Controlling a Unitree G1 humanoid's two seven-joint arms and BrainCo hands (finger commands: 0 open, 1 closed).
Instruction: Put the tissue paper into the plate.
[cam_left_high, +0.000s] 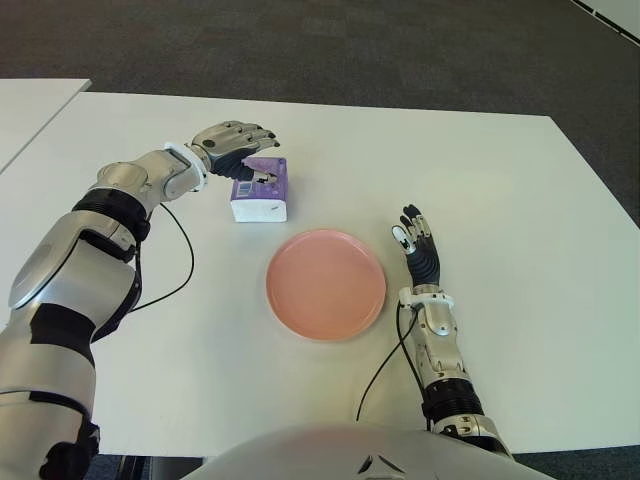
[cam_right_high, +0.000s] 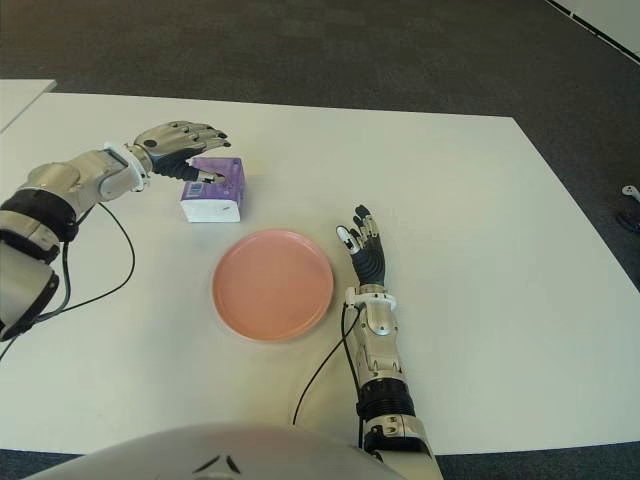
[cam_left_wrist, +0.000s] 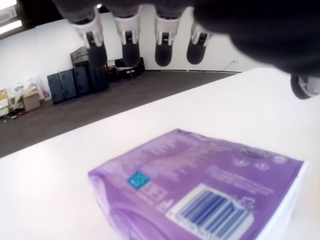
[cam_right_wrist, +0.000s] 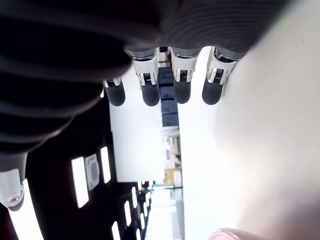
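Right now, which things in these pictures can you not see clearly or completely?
- Purple plastic-wrapped tissue pack: in the eye views the left hand covers its far end; no contact visible.
- Left wrist view: pack's near corner cut off; print too blurred to read.
- Round pink plate: only a sliver in the right wrist view.
- Right hand: palm unseen.

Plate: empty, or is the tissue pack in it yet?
Empty. The plate is bare; the tissue pack lies on the table beyond it, under the left hand.
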